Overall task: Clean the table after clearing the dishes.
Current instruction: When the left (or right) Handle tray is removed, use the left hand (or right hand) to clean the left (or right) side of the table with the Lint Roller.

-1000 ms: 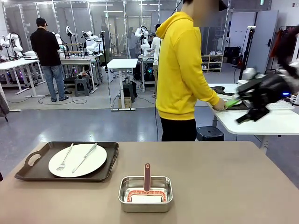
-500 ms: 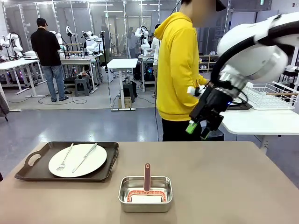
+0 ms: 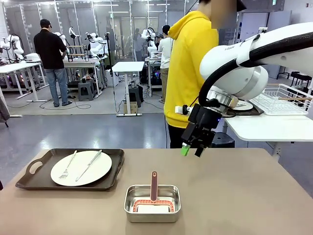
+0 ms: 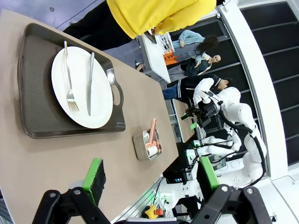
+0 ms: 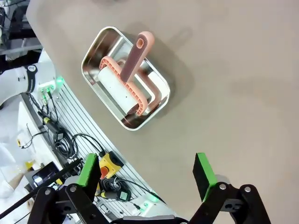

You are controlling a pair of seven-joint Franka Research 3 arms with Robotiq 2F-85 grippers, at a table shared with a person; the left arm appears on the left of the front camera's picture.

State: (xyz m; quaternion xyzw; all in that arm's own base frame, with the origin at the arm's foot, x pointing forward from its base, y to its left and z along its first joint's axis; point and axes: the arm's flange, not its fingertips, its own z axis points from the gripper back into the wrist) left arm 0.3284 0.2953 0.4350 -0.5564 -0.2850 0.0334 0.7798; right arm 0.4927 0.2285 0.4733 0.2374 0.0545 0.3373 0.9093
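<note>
On the left of the tan table point(image 3: 244, 196) sits a dark tray point(image 3: 113, 172) with a white plate point(image 3: 80, 168), fork point(image 3: 67, 166) and knife point(image 3: 90, 164). My right gripper point(image 3: 190, 149) hangs open and empty above the table's far edge, right of centre. In its wrist view the right gripper point(image 5: 145, 170) is above bare table point(image 5: 233, 93). My left gripper point(image 4: 152, 175) is open and empty above the table point(image 4: 56, 158), well away from the tray point(image 4: 32, 93) and plate point(image 4: 81, 93). A second plate point(image 3: 243, 105) lies on the white side table point(image 3: 264, 128), behind my right arm.
A small steel pan point(image 3: 152, 203) with a pink-handled roller stands at the front centre; the same pan point(image 5: 126, 77) point(image 4: 148, 144) appears in both wrist views. A person in a yellow hoodie point(image 3: 188, 73) stands past the far edge. A wire rack point(image 3: 288, 98) sits on the side table.
My right arm has swung from the white side table leftward and down to the tan table's far edge. The tray, plate and pan have not moved.
</note>
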